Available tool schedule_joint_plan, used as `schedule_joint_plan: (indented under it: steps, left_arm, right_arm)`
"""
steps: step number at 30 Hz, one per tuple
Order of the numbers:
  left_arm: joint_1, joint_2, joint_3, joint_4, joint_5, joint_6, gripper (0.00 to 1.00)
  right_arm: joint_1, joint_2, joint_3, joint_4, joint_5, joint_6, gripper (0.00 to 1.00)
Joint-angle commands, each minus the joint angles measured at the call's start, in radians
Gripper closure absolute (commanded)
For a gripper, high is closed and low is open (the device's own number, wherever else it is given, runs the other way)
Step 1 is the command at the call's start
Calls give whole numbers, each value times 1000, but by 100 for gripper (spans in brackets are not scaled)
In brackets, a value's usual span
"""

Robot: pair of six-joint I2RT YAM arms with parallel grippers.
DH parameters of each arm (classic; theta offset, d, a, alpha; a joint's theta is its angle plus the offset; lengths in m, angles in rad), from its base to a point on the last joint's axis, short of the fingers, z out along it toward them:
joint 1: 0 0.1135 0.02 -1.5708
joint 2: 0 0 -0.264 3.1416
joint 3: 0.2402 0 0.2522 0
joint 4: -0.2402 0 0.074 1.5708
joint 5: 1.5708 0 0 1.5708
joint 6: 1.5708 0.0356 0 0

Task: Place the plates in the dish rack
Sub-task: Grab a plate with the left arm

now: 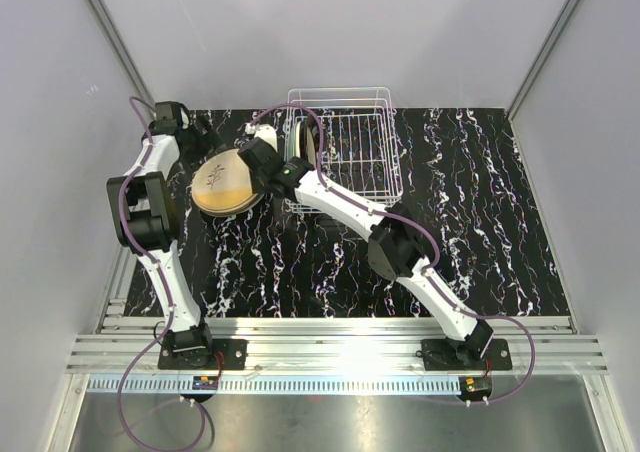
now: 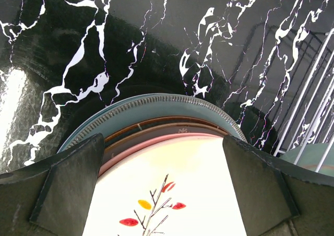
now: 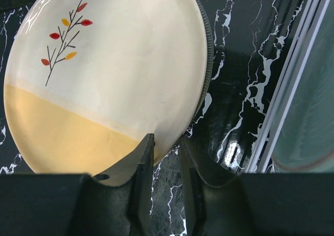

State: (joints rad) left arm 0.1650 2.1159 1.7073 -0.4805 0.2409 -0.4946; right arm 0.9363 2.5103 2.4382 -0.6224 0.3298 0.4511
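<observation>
Your table (image 1: 480, 222) is glossy black, stone-patterned with white veins, and throws back glare. Plain pale grey walls (image 1: 300, 32) close it in, and a ribbed metal rail (image 1: 340, 344) runs along the near edge. The dish rack (image 1: 350, 152), a thin white wire basket with grid sides, stands toward the far edge.

Just left of the dish rack sits the stack of plates (image 2: 151, 104), all round and smooth. The lowest rim you can see is grey-green with a fine beaded edge, with brown and pink rims above it. The top plate (image 1: 225, 184) is glossy cream, part amber-yellow, with a twig of red and yellow leaves.

Your right claw (image 3: 166, 144) is closing on that plate's rim on the side nearest the dish rack. Your left claw (image 2: 162, 142) hangs spread wide over the stack. One pale green plate (image 3: 308, 116) stands on edge inside the dish rack, at its left end.
</observation>
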Motion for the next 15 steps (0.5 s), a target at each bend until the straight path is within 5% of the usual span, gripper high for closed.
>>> schedule_joint_plan:
  steps: [1, 9, 15]
  left_arm:
    - [-18, -34, -28, -115, 87, -36, 1]
    - [-16, -85, 0, -151, 20, -1, 1]
    - [-16, -146, 11, -170, -64, 36, 1]
  right_arm:
    - [1, 7, 61, 30, 2, -5, 83]
    - [-16, 9, 87, 32, -17, 37, 99]
    - [-51, 1, 82, 49, -63, 126, 100]
